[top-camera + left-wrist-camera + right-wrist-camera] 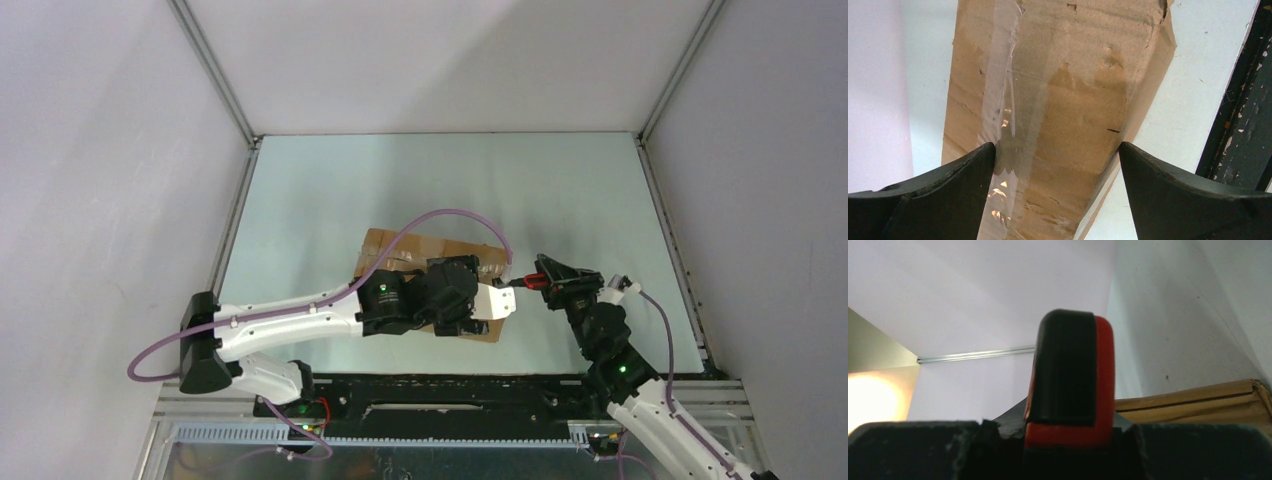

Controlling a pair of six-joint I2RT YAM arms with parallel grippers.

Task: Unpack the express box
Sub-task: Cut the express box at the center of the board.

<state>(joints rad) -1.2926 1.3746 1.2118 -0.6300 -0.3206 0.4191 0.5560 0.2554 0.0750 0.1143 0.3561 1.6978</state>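
Left fingers (pixel 938 200) spread over the express box (pixel 1073 100) — partly hidden overhead — right fingers (pixel 923 450) pinch the knife (pixel 1068 375).

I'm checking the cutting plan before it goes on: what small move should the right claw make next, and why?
Probably ease the right claw, shut on the red-handled knife, leftward toward the right end of the express box. The clear tape along its top looks uncut, and the open left claw stands over the box, seemingly to steady it.
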